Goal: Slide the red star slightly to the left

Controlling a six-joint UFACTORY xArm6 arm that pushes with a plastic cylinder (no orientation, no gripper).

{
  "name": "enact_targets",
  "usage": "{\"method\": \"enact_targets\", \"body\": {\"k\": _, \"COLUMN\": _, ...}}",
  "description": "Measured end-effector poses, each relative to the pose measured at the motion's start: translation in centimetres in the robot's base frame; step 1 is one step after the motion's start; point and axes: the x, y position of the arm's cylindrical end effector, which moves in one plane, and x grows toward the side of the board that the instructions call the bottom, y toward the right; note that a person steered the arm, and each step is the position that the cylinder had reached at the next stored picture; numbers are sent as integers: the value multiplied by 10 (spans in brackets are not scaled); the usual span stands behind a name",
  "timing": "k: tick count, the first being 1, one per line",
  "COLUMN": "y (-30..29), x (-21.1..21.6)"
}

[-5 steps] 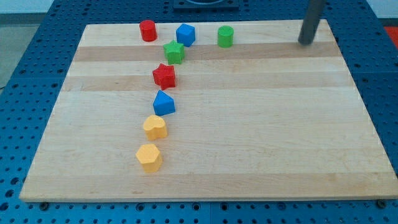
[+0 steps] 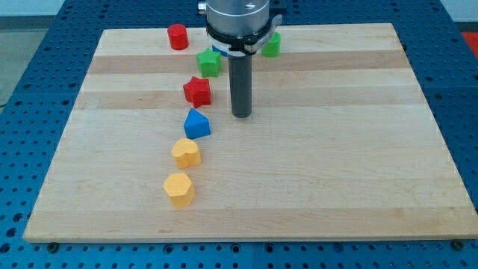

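Note:
The red star [image 2: 197,91] lies on the wooden board [image 2: 336,149], left of centre in the upper half. My tip [image 2: 240,115] rests on the board to the star's right and slightly below it, with a gap between them. A green star [image 2: 209,61] sits just above the red star, and a blue block with a pointed top [image 2: 196,124] sits just below it. The arm's head hides part of the board's top middle.
A red cylinder [image 2: 177,36] stands at the top left. A green cylinder [image 2: 272,44] shows partly beside the arm. A yellow heart-like block [image 2: 186,152] and a yellow hexagon [image 2: 179,188] lie below the blue block.
My tip has moved from the board's top right corner down and left to a spot right of the red star. The arm now hides the blue block at the top. No block has moved.

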Motion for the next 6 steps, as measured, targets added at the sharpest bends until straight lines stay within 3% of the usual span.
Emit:
{"method": "enact_targets", "body": {"k": 1, "y": -1, "x": 1}}
{"method": "enact_targets", "body": {"k": 4, "y": -95, "x": -14}}
{"method": "enact_targets", "body": {"k": 6, "y": -76, "x": 82}}
